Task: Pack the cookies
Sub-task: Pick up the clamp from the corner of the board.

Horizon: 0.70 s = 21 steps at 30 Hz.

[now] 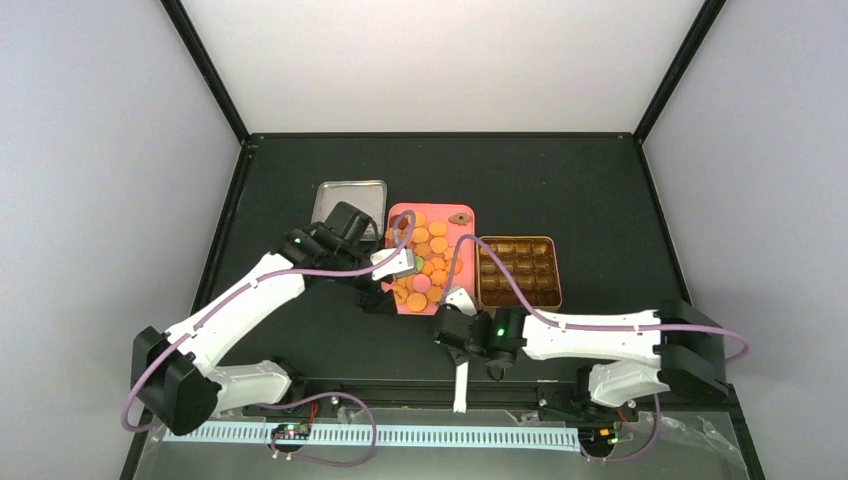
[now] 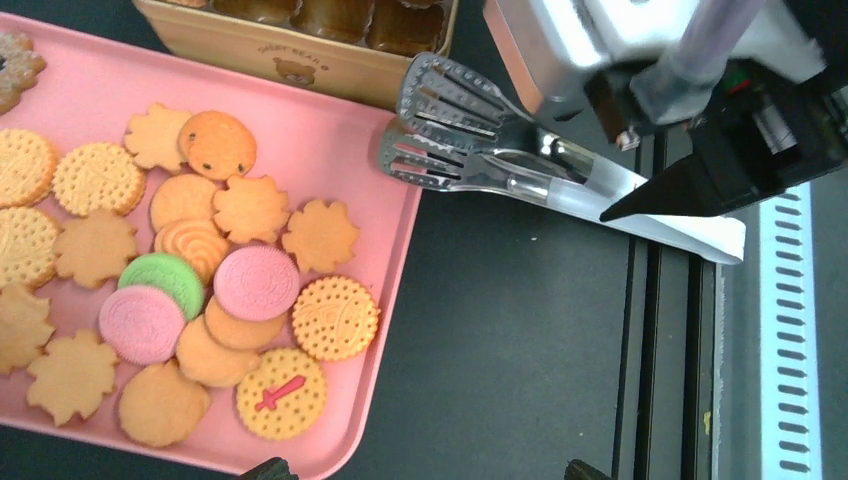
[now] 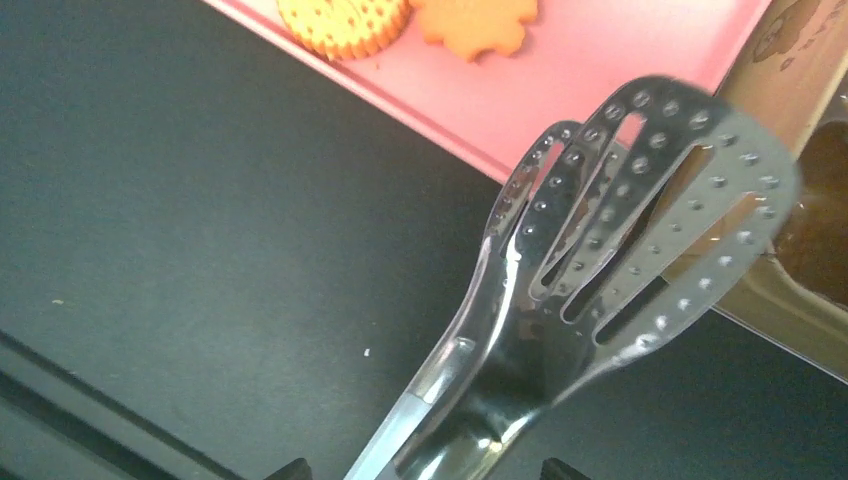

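Note:
The cookies (image 1: 430, 262) lie in a heap on a pink tray (image 1: 445, 210): round and flower-shaped orange ones, two pink and one green (image 2: 200, 260). My left gripper (image 1: 385, 290) hangs open at the tray's near left corner, and its fingers (image 2: 425, 470) straddle the tray rim and bare mat with nothing between them. My right gripper (image 1: 465, 335) is closing on metal tongs (image 1: 461, 385) by their white handle. The perforated tong heads (image 2: 470, 150) stand apart over the tray's edge beside the gold tin (image 2: 300, 60). In the right wrist view the tongs (image 3: 620, 230) fill the middle, with two cookies (image 3: 345, 20) at the top.
The gold tin (image 1: 557, 270), with brown compartment cups, stands right of the pink tray. A silver lid or tray (image 1: 350, 195) lies behind the left arm. A white ruler strip (image 1: 400, 436) runs along the near edge. White walls frame the mat.

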Tool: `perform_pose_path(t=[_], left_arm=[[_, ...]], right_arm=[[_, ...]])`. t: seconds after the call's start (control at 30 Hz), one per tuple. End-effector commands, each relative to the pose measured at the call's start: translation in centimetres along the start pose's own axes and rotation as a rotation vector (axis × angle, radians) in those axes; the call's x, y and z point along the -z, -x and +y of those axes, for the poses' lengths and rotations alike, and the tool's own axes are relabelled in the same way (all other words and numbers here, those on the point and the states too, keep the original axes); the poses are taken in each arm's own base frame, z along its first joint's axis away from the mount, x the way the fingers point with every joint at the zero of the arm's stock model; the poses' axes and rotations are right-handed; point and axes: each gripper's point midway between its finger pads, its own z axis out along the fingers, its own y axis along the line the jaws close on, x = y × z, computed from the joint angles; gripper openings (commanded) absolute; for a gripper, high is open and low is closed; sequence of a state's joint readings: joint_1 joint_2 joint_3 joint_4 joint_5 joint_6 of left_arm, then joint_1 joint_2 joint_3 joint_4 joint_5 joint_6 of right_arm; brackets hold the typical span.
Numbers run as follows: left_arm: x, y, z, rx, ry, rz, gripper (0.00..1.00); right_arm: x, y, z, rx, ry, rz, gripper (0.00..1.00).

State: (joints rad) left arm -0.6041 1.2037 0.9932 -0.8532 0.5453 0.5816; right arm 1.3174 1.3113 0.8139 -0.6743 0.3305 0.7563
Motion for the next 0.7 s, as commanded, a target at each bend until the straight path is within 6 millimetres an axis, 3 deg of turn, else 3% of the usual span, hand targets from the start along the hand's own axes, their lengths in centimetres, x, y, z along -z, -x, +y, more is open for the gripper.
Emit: perform_pose_path(t=[0.0, 0.2, 0.33, 0.43, 0.53, 0.67], left_arm=[[1.9, 0.2, 0.2, 0.003, 0.033, -0.009, 0.72], [2.4, 0.1, 0.0, -0.012, 0.039, -0.022, 0.73], [2.6, 0.5, 0.0, -0.018, 0.036, -0.031, 0.73], [2.7, 0.7, 0.0, -0.025, 0.036, -0.036, 0.73], [2.7, 0.7, -0.2, -0.042, 0.027, -0.039, 0.73], [2.7, 0.7, -0.8, -0.09, 0.002, -0.055, 0.73]], right_arm=[[-0.7, 0.3, -0.6, -0.007, -0.092, -0.029, 0.58], [-0.6, 0.7, -0.4, -0.007, -0.072, -0.069, 0.42], [-1.2, 0.2, -0.3, 0.002, -0.069, -0.057, 0.38], [-1.6, -0.1, -0.5, -0.015, -0.067, -0.057, 0.27], [-0.9, 0.2, -0.7, -0.035, -0.057, -0.082, 0.14], [0.5, 1.0, -1.1, -0.046, -0.053, -0.114, 0.05]])
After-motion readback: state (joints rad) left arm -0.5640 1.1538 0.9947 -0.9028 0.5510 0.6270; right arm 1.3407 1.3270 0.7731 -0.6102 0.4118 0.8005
